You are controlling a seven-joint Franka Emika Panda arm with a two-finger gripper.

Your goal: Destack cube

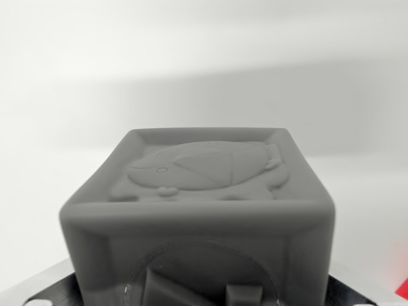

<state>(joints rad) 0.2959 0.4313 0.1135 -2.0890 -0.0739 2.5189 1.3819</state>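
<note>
One view only is available, the wrist view, and much of it is cut off or soft. Nearest the camera, along the bottom edge, two dark metal parts of the gripper project from behind the grey cube: one at the wrist view's left corner with a small hole in it, one at the wrist view's right. Both are cropped by the frame edge and covered in the middle by the cube, so the fingertips are not visible. Whether the jaws are wide, narrow or clamped on the cube cannot be determined from this view.

The cube fills the lower centre of the frame. Its near face is cut off at the bottom; it carries a recessed circular area with raised block shapes, too cropped to identify. Its top face has a raised rim enclosing an embossed animal figure, in sharper focus than the near face. What the cube rests on is hidden behind it, so it cannot be confirmed whether a second cube lies underneath.

A small red patch appears at the wrist view's right edge, blurred and unidentifiable.

Farthest away lies a pale, featureless white background with a soft grey band of shadow; no container is distinguishable
</note>
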